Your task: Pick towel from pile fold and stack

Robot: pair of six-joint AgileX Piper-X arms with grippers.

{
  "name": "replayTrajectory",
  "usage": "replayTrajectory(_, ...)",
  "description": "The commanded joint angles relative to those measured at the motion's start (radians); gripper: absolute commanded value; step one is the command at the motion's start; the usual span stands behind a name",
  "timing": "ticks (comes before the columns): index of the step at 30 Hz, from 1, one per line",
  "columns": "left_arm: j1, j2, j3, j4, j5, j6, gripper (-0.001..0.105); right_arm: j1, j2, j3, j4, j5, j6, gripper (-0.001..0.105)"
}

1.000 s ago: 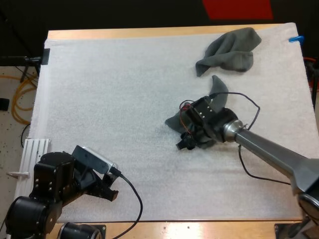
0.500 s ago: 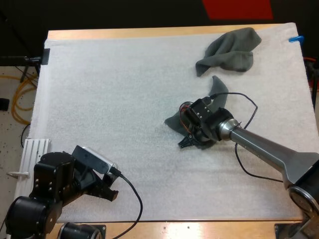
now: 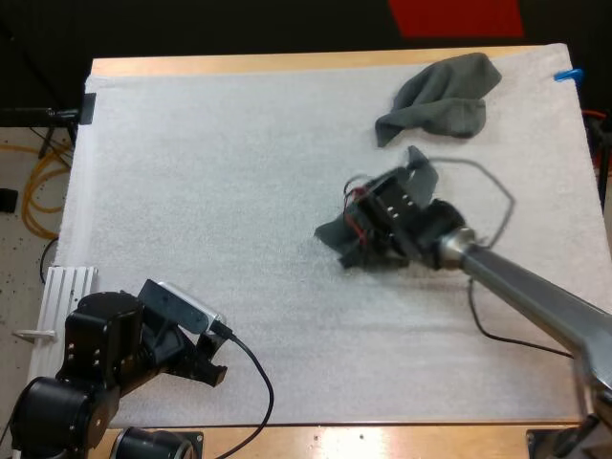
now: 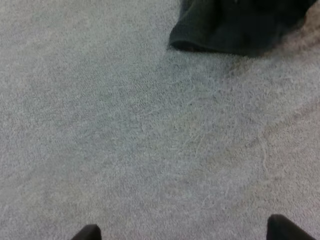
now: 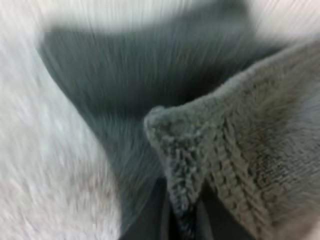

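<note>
**Right gripper pinches grey-green towel at mid-mat**

A ridge of the cloth rises between the clamped fingers, the rest spread flat on the white mat beneath the arm. A crumpled towel lies near the far right corner. The left gripper sits at the near edge — fingers apart, well clear of both.

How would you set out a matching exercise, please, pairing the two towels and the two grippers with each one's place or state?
Things:
1. crumpled towel
2. second towel
3. left gripper
4. right gripper

Places or states:
A. shut on a fold of cloth
B. open over bare white mat
C. lying alone near the mat's far right corner
D. mid-mat, partly lifted at one edge

Pairs: 1-C, 2-D, 3-B, 4-A.
</note>
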State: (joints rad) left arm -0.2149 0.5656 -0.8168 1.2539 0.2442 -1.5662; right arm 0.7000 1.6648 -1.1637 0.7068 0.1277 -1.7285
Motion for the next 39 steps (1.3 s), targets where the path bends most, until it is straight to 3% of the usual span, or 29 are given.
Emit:
replayTrajectory(1,-0.003,-0.001,0.000,0.003,0.007,-0.007,0.062,0.002,-0.080,-0.023,0.009,0.035,-0.003,0.000)
replayTrajectory(6,-0.003,-0.001,0.000,0.003,0.007,-0.007,0.062,0.002,-0.276,-0.032,0.009,0.108,-0.003,0.000)
replayTrajectory(11,-0.003,-0.001,0.000,0.003,0.024,-0.007,0.062,0.002,-0.468,-0.032,0.005,0.297,-0.008,0.000)
replayTrajectory(16,-0.003,-0.001,0.000,0.003,0.037,-0.007,0.062,-0.054,-0.567,-0.052,-0.014,0.389,-0.150,0.000)
replayTrajectory(19,-0.003,-0.001,0.000,0.001,0.037,-0.007,0.062,-0.133,-0.583,-0.065,-0.013,0.415,-0.162,0.000)
replayTrajectory(25,-0.003,-0.001,0.000,0.001,0.037,-0.009,0.062,-0.201,-0.571,-0.068,0.122,0.332,-0.117,0.000)
replayTrajectory(29,-0.003,-0.001,0.000,-0.002,0.037,-0.009,0.062,-0.183,-0.515,-0.063,0.204,0.073,0.041,0.000)
replayTrajectory(32,-0.003,-0.001,0.000,-0.002,0.037,-0.009,0.062,-0.136,-0.439,-0.038,0.144,-0.058,0.087,0.000)
replayTrajectory(39,-0.003,-0.001,0.000,-0.002,0.037,-0.009,0.062,0.045,-0.217,-0.026,-0.025,-0.145,0.102,0.000)
